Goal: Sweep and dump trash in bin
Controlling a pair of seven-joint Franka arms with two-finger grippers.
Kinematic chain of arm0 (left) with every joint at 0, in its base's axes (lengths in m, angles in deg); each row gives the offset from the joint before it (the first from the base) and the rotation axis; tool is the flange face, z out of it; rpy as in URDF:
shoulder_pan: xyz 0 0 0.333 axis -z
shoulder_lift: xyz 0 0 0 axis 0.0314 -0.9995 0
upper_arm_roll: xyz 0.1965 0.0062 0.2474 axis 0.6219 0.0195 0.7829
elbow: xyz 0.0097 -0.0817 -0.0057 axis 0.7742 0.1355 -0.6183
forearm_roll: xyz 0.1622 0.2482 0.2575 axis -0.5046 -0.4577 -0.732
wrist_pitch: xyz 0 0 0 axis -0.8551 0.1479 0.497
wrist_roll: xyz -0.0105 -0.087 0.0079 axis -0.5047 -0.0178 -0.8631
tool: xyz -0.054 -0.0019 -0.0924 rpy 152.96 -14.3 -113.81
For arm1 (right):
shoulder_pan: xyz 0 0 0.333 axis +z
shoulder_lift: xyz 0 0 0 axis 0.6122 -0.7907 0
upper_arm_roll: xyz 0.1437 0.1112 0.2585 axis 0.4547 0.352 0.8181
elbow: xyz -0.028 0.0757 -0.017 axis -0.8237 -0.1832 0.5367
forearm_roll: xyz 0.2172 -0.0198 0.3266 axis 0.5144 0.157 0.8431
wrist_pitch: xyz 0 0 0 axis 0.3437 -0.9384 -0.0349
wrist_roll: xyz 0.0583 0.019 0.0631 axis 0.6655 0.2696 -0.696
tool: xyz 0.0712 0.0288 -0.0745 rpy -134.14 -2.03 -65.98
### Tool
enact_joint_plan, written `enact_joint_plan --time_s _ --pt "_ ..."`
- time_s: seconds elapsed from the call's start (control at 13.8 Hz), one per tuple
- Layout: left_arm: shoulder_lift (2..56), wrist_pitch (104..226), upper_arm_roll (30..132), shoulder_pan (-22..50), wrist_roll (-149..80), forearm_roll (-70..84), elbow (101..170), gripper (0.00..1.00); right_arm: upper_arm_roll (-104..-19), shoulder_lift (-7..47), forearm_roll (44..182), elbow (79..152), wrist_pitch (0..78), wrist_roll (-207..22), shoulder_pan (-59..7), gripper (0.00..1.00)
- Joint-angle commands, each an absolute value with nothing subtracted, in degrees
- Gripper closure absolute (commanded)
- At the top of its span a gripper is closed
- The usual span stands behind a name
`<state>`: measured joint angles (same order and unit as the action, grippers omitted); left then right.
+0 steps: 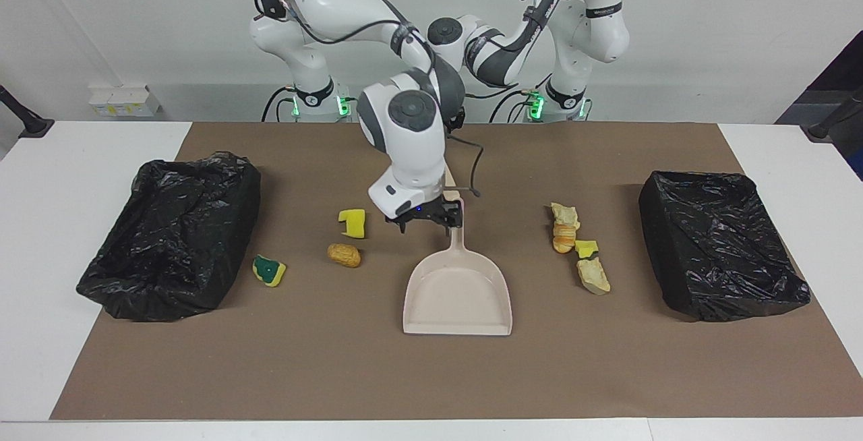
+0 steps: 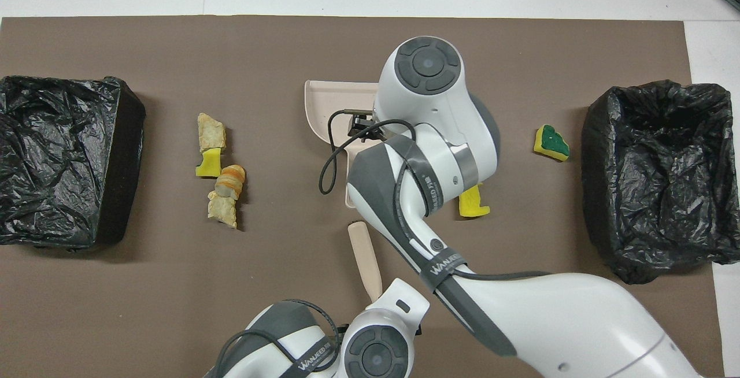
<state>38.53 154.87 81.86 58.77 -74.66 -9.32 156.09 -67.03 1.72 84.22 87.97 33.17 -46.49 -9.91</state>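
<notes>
Nothing swept yet: trash (image 1: pixel 344 255) lies loose. Right tool (image 1: pixel 427 218), wide, hovers at dustpan (image 1: pixel 457 296) handle; left tool open, by brush (image 2: pixel 364 259).

Brush (image 2: pixel 364 254) handle hidden, left tool (image 1: pixel 453 116) perhaps behind right arm

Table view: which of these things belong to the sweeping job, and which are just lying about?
Part of the job: yellow sponge piece, brown lump, green-topped sponge, bread chunks, small sponge bit, dustpan, brush, bin at the right arm's end, bin at the left arm's end.

Just lying about: white box by the wall, brown mat.
</notes>
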Motion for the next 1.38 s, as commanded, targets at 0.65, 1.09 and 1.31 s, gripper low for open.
enact_joint_plan --time_s 0.65,1.09,1.31 --pt "40.58 155.82 82.92 60.16 -73.88 -8.06 158.40 0.45 -66.31 -1.81 85.35 87.64 34.16 -44.75 -6.11 0.68" --pt "40.59 156.08 82.92 60.16 -74.84 -7.88 158.75 0.46 -65.34 -0.15 85.70 86.94 26.61 -46.85 -7.77 1.00" --pt "40.50 156.26 82.92 60.16 -74.68 -7.18 158.75 0.45 -65.16 2.22 86.40 87.03 26.60 -49.04 -10.40 1.00"
